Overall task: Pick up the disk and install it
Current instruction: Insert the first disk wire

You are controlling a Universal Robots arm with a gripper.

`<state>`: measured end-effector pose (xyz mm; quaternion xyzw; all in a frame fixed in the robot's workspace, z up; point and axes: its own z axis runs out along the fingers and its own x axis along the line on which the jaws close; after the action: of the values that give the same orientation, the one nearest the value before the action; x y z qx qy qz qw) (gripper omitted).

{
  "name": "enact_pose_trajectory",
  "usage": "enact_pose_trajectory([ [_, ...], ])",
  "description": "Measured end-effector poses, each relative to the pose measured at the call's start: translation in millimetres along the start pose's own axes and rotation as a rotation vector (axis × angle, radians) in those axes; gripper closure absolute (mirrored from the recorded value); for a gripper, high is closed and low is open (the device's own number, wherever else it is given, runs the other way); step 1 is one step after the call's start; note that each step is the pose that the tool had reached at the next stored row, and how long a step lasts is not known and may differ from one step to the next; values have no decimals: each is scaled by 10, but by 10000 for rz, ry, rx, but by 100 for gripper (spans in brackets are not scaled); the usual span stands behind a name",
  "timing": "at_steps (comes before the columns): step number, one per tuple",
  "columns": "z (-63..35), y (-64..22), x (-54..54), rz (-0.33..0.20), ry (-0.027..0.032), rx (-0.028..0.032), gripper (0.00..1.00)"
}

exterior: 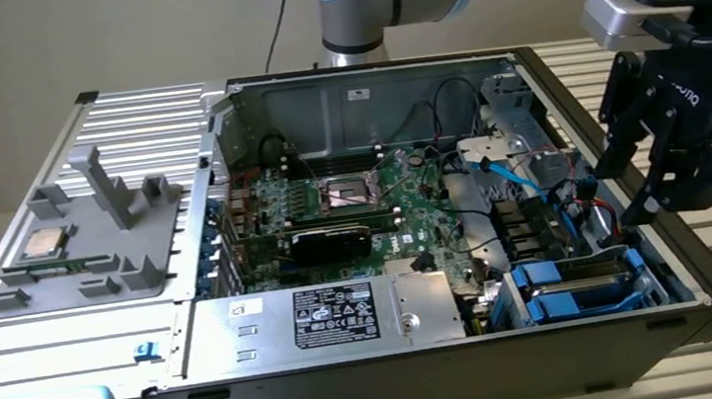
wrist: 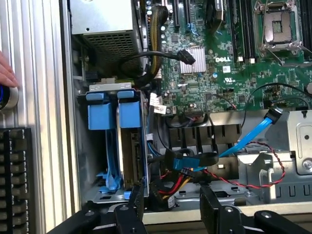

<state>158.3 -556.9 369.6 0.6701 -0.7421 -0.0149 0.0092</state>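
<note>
Now the gripper [exterior: 633,185] hangs over the open computer case [exterior: 348,379], at the exterior view's right. Its two fingers are spread wide apart and hold nothing. The disk [exterior: 562,289], in its bright blue frame, sits down in the metal cage in a corner of the case, near the gripper. A big silver box [exterior: 243,326] lies beside the cage.
</note>
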Motion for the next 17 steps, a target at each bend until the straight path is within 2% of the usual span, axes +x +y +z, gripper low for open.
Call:
enact_pose_trajectory([
  [4, 45, 21, -34, 132, -9, 28, 42],
  [8, 59, 55, -43, 132, -8, 29, 42],
  [11, 108, 120, -77, 133, -6, 35, 42],
  [14, 159, 127, -104, 166, -7, 36, 42],
  [17, 211, 126, -111, 498, -19, 38, 42],
])
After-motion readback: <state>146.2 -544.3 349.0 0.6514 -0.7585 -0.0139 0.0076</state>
